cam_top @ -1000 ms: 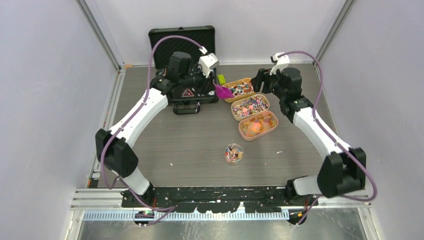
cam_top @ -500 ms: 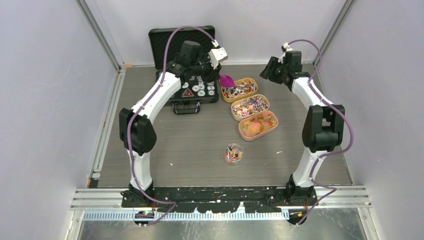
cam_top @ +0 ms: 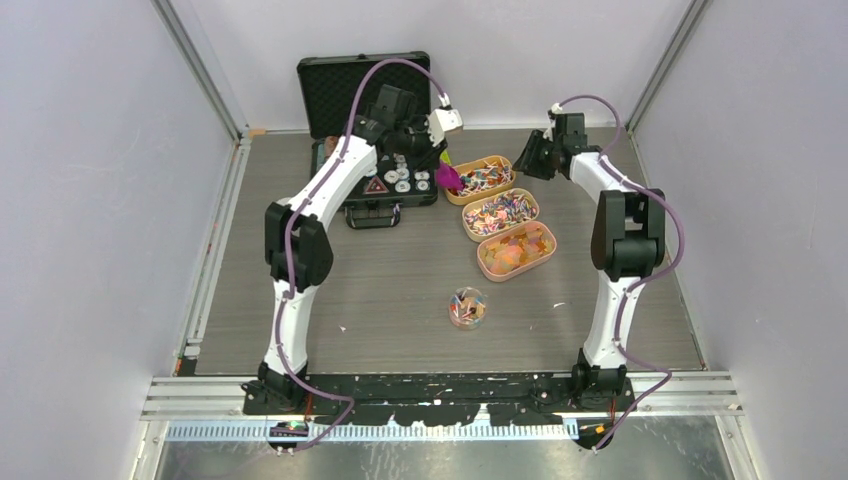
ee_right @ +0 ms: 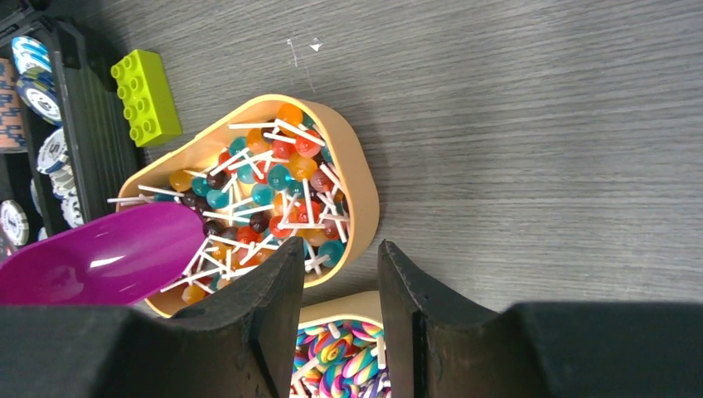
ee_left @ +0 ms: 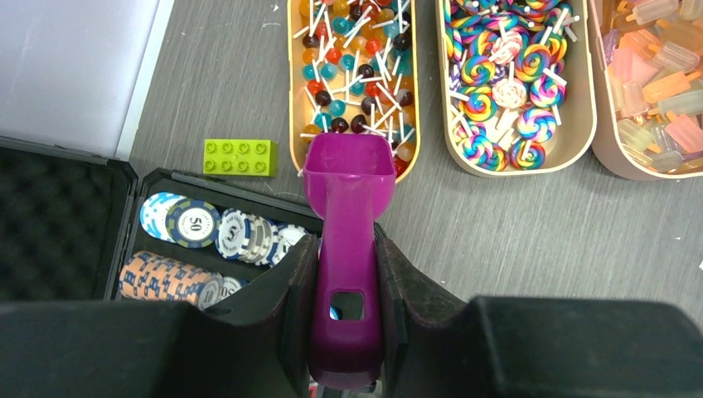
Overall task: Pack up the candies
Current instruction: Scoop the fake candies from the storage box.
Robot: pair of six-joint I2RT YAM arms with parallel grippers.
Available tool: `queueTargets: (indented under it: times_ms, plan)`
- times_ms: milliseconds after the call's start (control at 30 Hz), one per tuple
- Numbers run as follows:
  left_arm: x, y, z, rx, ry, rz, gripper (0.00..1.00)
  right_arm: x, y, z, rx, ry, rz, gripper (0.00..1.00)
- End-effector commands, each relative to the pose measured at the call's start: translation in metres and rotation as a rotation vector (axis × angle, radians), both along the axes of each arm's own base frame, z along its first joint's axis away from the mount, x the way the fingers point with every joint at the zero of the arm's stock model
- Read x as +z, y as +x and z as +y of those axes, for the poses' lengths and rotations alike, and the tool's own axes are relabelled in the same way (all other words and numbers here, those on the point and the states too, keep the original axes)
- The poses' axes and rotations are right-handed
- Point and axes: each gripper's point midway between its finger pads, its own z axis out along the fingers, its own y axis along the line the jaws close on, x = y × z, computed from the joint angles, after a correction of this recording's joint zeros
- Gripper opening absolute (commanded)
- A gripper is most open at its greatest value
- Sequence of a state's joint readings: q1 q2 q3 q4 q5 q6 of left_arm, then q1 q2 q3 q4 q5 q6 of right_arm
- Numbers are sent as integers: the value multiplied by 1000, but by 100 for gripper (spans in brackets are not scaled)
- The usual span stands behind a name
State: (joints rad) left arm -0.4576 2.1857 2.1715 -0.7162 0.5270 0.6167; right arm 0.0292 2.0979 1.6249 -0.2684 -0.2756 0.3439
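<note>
L jaws clamp scoop [ee_left: 346, 240], mouth at lollipop tray [ee_left: 292, 91] rim; R jaws apart, empty, above same tray; candies [cam_top: 500, 213] fill three trays & tub [cam_top: 452, 308] mid-table.

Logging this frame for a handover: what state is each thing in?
Left gripper: shut on the magenta scoop.
Magenta scoop: looks empty, mouth at the lollipop tray edge.
Right gripper: open, holding nothing.
Lollipop tray: full.
Black case: lid open.
Round tub: holds some candies.
</note>
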Motion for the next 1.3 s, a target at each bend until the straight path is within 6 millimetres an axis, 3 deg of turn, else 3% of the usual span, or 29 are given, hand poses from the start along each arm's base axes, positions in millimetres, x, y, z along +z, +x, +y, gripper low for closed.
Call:
queueTargets:
  times_ms: [0, 400, 767, 1000, 1267]
  plan:
    - [9, 2, -6, -55, -12, -26, 0, 18, 18, 0, 2, 16, -61, 42]
    - [-10, 11, -23, -95, -41, -8, 0, 0, 23, 2, -13, 38, -44, 40]
    - [-32, 16, -25, -69, -43, 9, 0, -11, 22, 3, -17, 45, -26, 38]
    - [-36, 23, -22, -31, -48, -30, 0, 1, 20, 4, -34, 68, -47, 38]
    - [-56, 23, -19, -7, -40, -25, 0, 4, 18, -2, -65, 81, -47, 37]
